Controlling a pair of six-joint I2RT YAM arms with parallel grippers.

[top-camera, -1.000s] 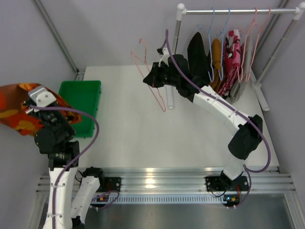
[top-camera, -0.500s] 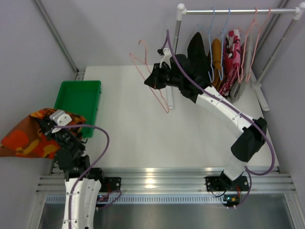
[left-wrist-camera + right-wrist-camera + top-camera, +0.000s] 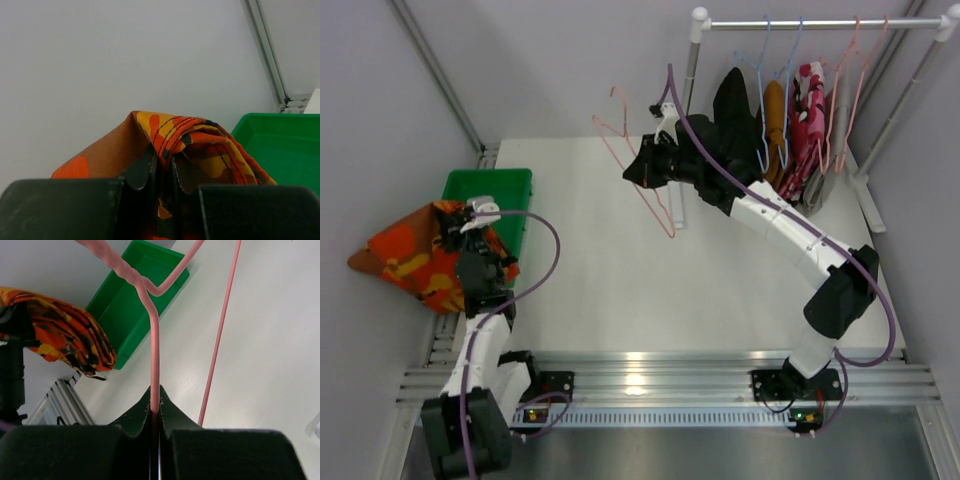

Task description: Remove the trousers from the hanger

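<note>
1. A white table [image 3: 590,290] fills the middle, with glare at its near edge.
2. Pale grey walls [image 3: 540,60] rise behind and beside the table.
3. A white clothes rail [image 3: 820,21] stands over the table's far right corner.
4. Aluminium rails [image 3: 660,378] line the table's near edge.

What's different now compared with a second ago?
The left gripper, shut on the orange trousers, carried them rightward, closer to the green bin. The right gripper kept gripping the empty pink hanger, barely shifting; the other trousers on the rack hung unchanged.
</note>
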